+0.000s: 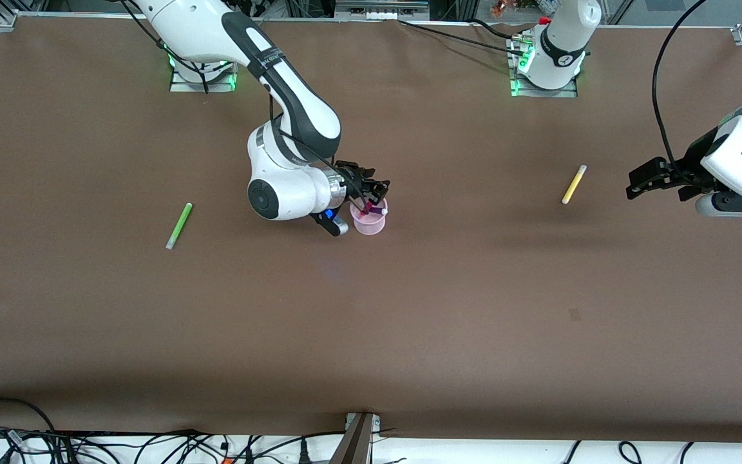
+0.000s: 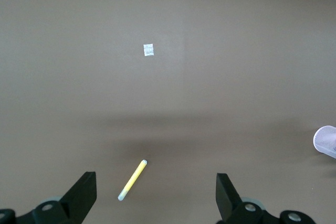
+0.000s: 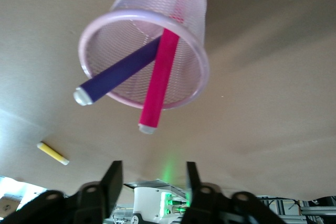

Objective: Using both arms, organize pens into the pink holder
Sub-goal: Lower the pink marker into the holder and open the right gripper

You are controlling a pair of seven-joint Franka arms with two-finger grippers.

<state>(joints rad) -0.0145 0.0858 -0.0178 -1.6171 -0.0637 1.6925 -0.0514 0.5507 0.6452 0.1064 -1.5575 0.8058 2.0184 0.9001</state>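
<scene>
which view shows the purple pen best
The right wrist view: the purple pen shows left of centre, leaning inside the pink holder beside the magenta pen, pale tip over the rim. The front view shows only a sliver of it under the right end effector. The left wrist view doesn't show it.

I see the right gripper over the pink holder at mid-table, its fingers parted above the pens standing inside. My left gripper hangs open over the left arm's end, near the yellow pen. The green pen lies toward the right arm's end.
</scene>
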